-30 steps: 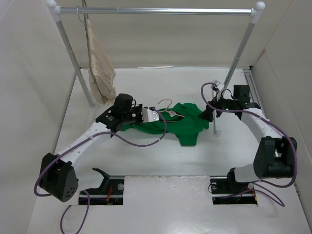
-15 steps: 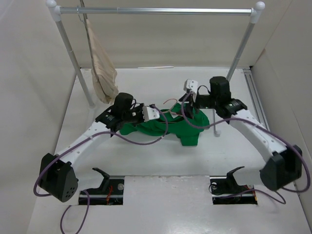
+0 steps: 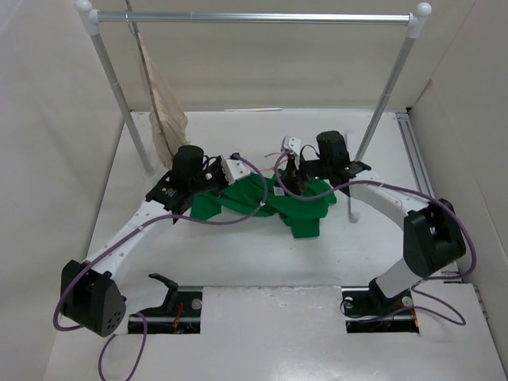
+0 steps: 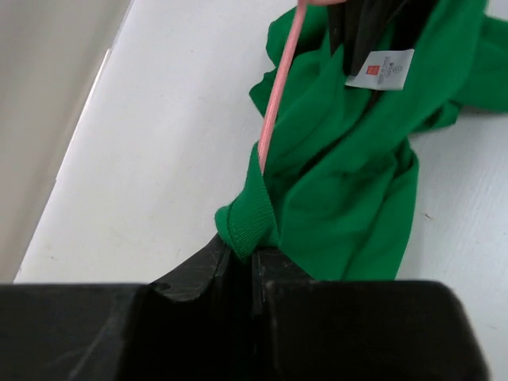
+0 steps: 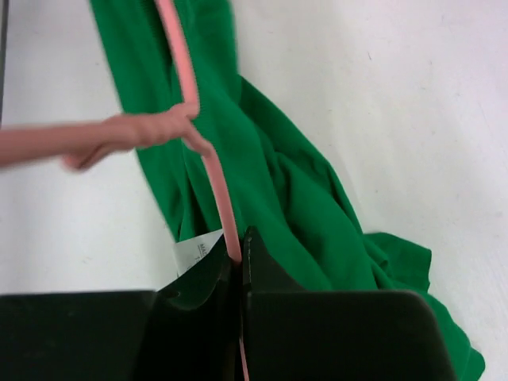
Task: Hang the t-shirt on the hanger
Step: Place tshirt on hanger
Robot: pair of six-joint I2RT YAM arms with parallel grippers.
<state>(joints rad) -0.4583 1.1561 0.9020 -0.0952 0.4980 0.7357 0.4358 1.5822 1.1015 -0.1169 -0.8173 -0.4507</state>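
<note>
1. The jaws of the left gripper (image 4: 252, 254) are closed on a ribbed edge of the t-shirt (image 4: 349, 190). Those of the right gripper (image 5: 240, 248) are clamping the thin wire of the hanger (image 5: 184, 75). The cloth is keeping a small gap in the left pair; the right pair has none.
2. The t-shirt is lying bunched on the table (image 3: 262, 254), in front of the middle of the clothes rail (image 3: 254, 17), and both grippers are meeting over it.
3. The hanger is running from the right jaws into the cloth fold just beside the left jaws.
4. The step appears to be threading one hanger shoulder through an opening of the shirt. To do it well, the left arm should be holding the ribbed edge taut and lifted toward the rail while the right arm is sliding the wire in slowly.
5. The white label (image 4: 379, 69) is sitting near the wire, so the wire end may be at risk of snagging it.
</note>
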